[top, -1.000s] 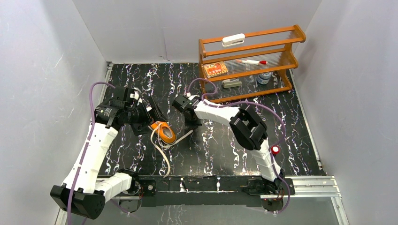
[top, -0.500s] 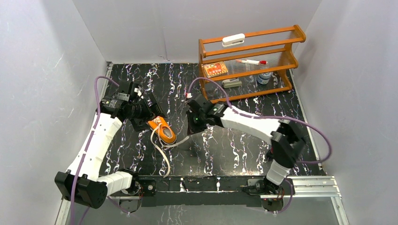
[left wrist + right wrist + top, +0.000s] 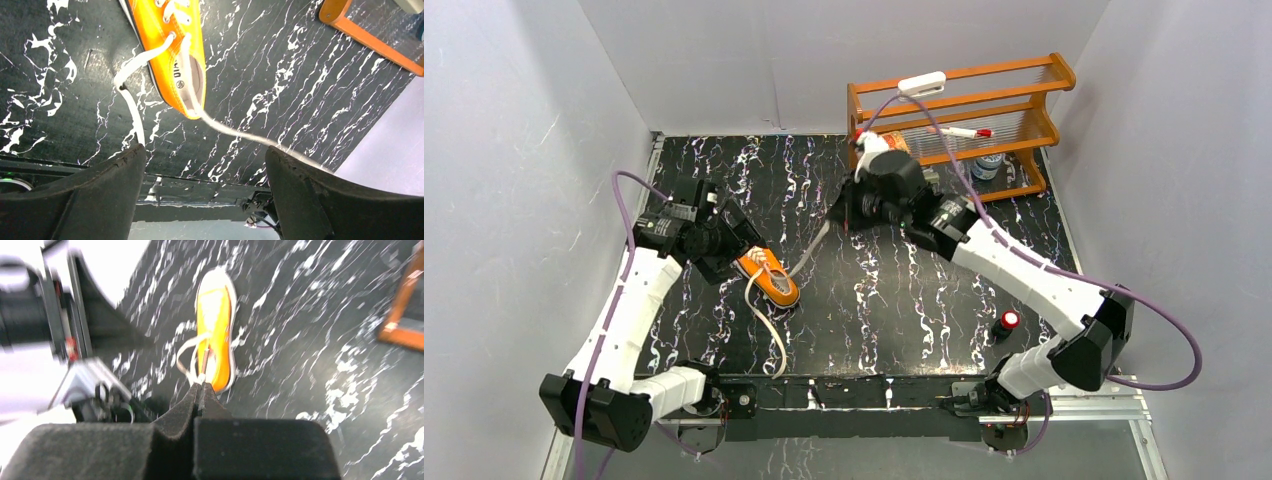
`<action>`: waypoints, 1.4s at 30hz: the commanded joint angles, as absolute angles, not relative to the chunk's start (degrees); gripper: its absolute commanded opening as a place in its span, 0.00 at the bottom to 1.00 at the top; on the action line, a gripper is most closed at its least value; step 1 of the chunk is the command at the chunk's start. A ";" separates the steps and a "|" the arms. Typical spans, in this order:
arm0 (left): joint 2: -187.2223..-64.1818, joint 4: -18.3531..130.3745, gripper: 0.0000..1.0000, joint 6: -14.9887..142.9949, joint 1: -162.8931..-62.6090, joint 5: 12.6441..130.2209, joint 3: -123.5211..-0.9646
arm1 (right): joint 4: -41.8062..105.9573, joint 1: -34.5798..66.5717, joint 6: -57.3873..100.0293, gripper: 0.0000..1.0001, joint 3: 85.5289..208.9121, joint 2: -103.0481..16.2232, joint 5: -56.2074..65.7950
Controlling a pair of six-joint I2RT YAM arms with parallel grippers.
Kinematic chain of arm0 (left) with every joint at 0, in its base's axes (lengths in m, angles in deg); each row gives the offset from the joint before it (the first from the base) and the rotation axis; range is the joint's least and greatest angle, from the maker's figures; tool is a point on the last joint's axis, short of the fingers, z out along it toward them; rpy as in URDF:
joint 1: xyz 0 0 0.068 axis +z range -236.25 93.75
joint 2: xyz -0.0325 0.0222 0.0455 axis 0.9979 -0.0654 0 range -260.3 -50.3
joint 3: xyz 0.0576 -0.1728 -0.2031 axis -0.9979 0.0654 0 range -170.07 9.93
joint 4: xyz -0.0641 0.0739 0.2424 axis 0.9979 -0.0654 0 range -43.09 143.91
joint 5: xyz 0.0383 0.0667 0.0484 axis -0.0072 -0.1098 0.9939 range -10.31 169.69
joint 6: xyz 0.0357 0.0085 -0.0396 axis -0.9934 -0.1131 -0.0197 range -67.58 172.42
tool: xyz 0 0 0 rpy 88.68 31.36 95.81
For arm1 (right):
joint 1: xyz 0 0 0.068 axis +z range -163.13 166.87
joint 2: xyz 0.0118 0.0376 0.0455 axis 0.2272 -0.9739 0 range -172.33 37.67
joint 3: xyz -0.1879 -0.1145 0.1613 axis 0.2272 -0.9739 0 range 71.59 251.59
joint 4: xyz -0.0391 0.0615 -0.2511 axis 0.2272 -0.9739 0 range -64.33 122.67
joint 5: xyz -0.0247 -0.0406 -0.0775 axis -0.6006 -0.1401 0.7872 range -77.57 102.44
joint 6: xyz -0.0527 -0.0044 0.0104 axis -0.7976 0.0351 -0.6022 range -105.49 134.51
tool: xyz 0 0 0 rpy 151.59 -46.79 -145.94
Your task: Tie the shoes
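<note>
We see the orange sneaker (image 3: 767, 278) lying on the black marbled table (image 3: 904, 300), left of centre. Our right gripper (image 3: 201, 386) is pinched tight on one white lace (image 3: 809, 250), curving slack from the sneaker. Our left gripper (image 3: 202, 152) hangs near the toe, jaws spread wide, holding nothing. The other lace (image 3: 776, 340) trails loose toward the near edge.

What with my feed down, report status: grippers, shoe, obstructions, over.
Right gripper shut on one lace, curving slack from sneaker. Left gripper open, empty, beside sneaker. Other lace slack on table. Nothing obstructing.
</note>
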State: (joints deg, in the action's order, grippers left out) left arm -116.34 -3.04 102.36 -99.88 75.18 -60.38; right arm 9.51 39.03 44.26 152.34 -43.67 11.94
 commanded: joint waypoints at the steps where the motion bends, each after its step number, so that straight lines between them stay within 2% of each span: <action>1: -113.14 -2.30 0.83 104.65 -99.61 73.16 -55.66 | 12.26 35.33 42.89 0.00 160.98 -45.70 21.50; 4: -112.52 2.29 0.78 103.62 -99.59 68.78 -51.47 | 10.56 32.75 42.57 0.00 163.87 -47.54 24.22; 9: -118.21 9.95 0.70 98.82 -99.77 59.13 -48.56 | 10.78 28.49 41.38 0.00 163.30 -48.18 18.82; 16: -130.45 11.24 0.55 94.18 -105.24 65.42 -52.51 | 11.32 25.83 41.22 0.00 160.69 -47.40 14.42; 20: -132.90 12.35 0.54 95.93 -106.57 69.57 -52.18 | 11.31 24.57 41.40 0.00 160.35 -47.06 13.78; 23: -135.04 15.38 0.54 95.95 -107.43 67.69 -51.21 | 11.29 23.92 41.40 0.00 160.84 -47.44 13.20; 29: -143.49 16.58 0.44 94.27 -111.07 70.63 -53.56 | 11.41 23.31 41.07 0.00 161.24 -48.02 12.79; 31: -144.43 16.10 0.28 92.38 -114.80 72.91 -55.49 | 10.73 22.90 40.45 0.00 160.60 -47.16 13.33; 34: -142.71 17.64 0.12 93.27 -121.38 69.21 -55.80 | 7.19 22.65 39.25 0.00 159.74 -44.34 19.63; 37: -142.69 18.58 0.03 92.98 -129.52 68.10 -56.73 | 2.27 22.45 37.26 0.00 158.16 -38.12 26.84; 42: -148.09 21.02 0.00 89.17 -140.81 68.18 -61.01 | -3.78 22.46 37.83 0.00 152.18 -28.64 32.72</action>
